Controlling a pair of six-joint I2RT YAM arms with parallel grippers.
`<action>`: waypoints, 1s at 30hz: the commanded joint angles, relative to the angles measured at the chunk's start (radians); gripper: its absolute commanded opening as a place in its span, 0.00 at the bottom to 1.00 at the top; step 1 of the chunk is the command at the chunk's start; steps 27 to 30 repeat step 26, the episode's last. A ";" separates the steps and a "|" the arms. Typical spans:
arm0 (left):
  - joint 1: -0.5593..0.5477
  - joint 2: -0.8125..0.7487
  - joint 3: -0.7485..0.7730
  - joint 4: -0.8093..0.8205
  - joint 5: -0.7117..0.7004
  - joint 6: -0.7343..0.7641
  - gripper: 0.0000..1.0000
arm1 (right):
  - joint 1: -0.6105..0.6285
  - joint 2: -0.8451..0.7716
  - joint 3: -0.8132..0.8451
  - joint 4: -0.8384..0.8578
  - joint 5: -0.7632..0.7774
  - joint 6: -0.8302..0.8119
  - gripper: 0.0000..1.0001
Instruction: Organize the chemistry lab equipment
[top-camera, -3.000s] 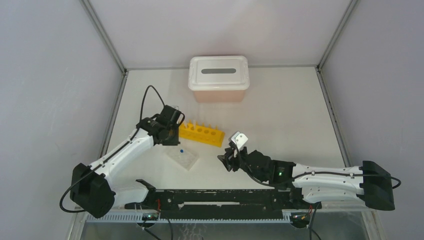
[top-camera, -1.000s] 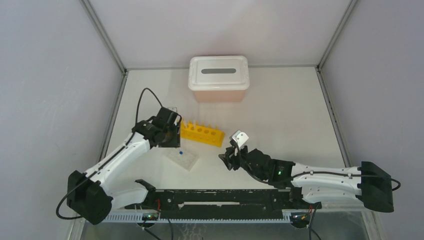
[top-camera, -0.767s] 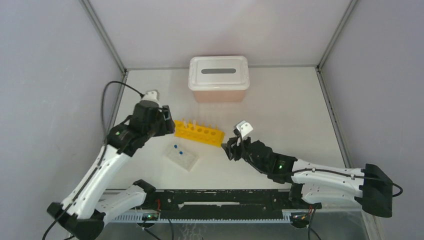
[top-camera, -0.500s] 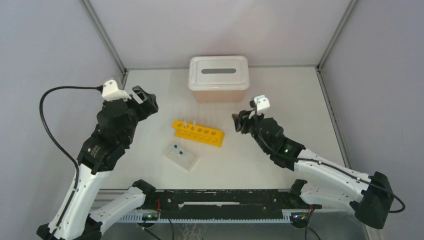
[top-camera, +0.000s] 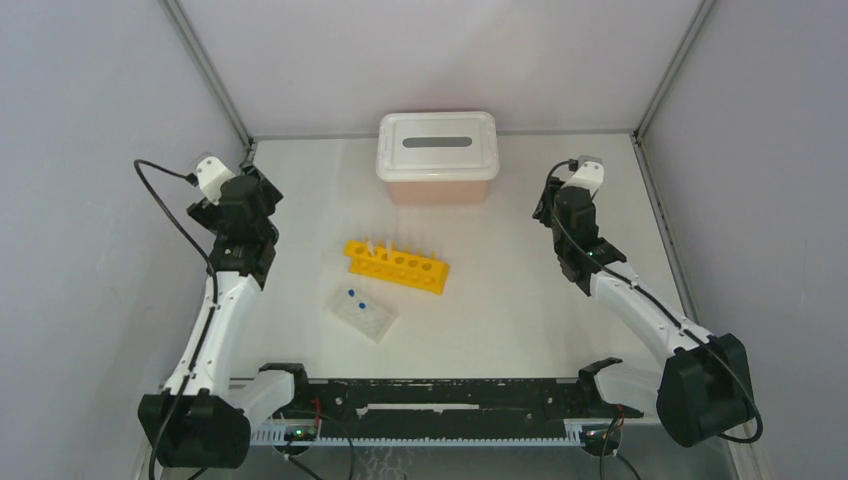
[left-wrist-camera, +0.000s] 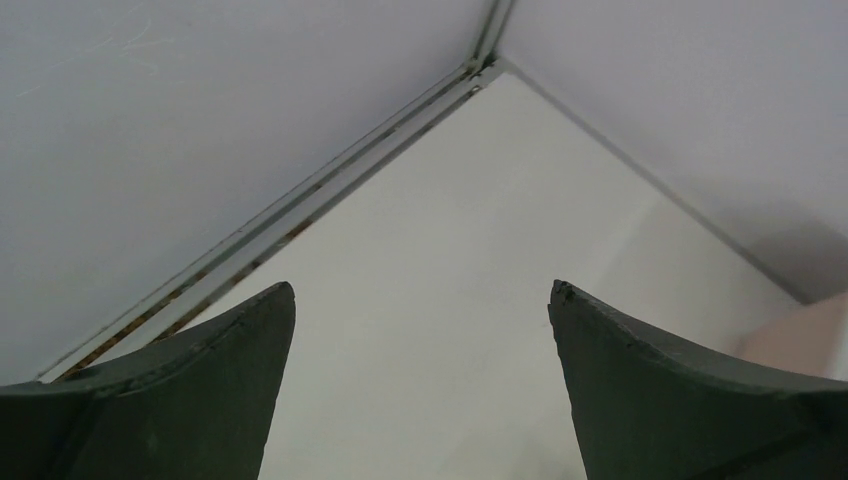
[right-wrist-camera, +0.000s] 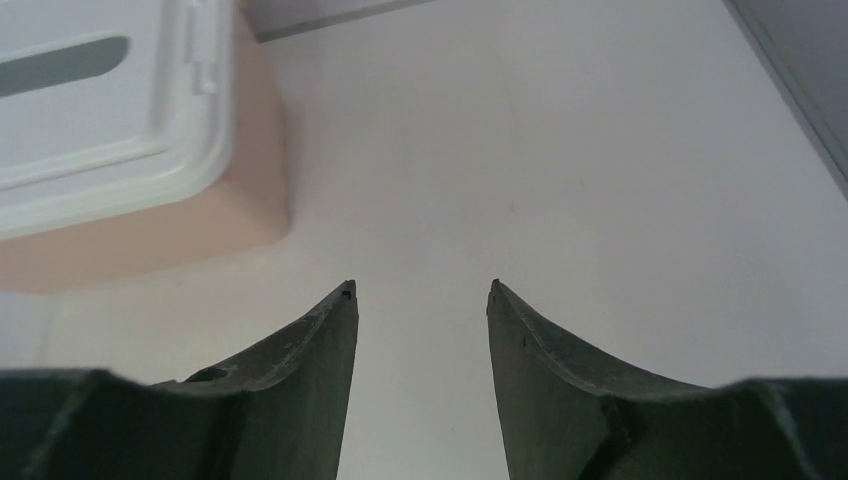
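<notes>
Between the fingers of the left gripper (left-wrist-camera: 422, 290) there is only bare table (left-wrist-camera: 430, 230). Its jaws stand wide apart, holding and touching nothing, and it is held above the table's far left corner. The right gripper (right-wrist-camera: 421, 285) has its jaws apart too, by a narrower gap, with nothing between them and nothing touched. It hangs over the far right part of the table, just right of the pink box (right-wrist-camera: 150, 225), whose white lid (right-wrist-camera: 90, 110) shows at the left of the right wrist view.

Well apart from both grippers, near the table's middle, the yellow tube rack (top-camera: 398, 266) lies slanted, its row of holes facing up. What may be a thin clear tube (top-camera: 369, 245) stands at the rack's left end, though it is too small to be sure. Just beside the rack, toward the table's near edge, sits the clear well plate (top-camera: 365, 314), with 2 blue-capped vials (top-camera: 352, 294) standing at its far left corner.
</notes>
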 joint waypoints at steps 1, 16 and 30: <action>0.099 0.019 -0.090 0.276 0.067 0.100 1.00 | -0.096 -0.029 -0.005 -0.011 -0.050 0.080 0.58; 0.160 0.057 -0.308 0.585 0.131 0.273 1.00 | -0.138 -0.097 -0.105 0.019 -0.039 0.168 0.65; 0.166 0.069 -0.335 0.618 0.139 0.270 1.00 | -0.141 -0.140 -0.140 0.050 -0.024 0.162 0.66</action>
